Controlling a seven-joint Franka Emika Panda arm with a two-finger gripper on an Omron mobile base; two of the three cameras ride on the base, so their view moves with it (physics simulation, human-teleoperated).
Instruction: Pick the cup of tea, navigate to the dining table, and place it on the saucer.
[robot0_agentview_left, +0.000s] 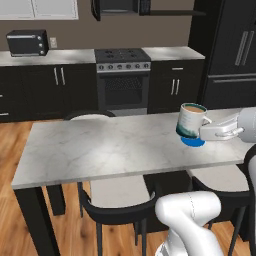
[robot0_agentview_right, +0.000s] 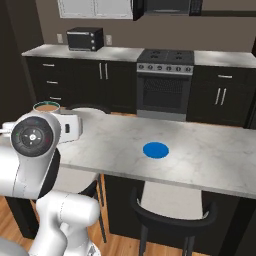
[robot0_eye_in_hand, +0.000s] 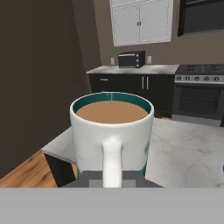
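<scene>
The cup of tea (robot0_agentview_left: 190, 119), a white mug with a teal base band and brown liquid, hangs upright above the dining table (robot0_agentview_left: 100, 150). My gripper (robot0_agentview_left: 202, 131) is shut on its handle from the right. In the hand view the cup (robot0_eye_in_hand: 111, 124) looms close, its handle clamped by the gripper (robot0_eye_in_hand: 112, 178). The blue saucer (robot0_agentview_right: 156, 150) lies flat on the marble top. In the right base view the cup (robot0_agentview_right: 46, 107) sits well left of it, half hidden behind my arm. In the left base view the saucer (robot0_agentview_left: 194, 142) peeks out beneath the cup.
Black chairs with pale seats (robot0_agentview_left: 120, 200) (robot0_agentview_right: 172, 205) are tucked under the near table edge, another (robot0_agentview_left: 89, 115) at the far side. Beyond stand black cabinets, a stove (robot0_agentview_left: 123, 80), a toaster oven (robot0_agentview_left: 27, 43) and a dark fridge (robot0_agentview_left: 232, 55).
</scene>
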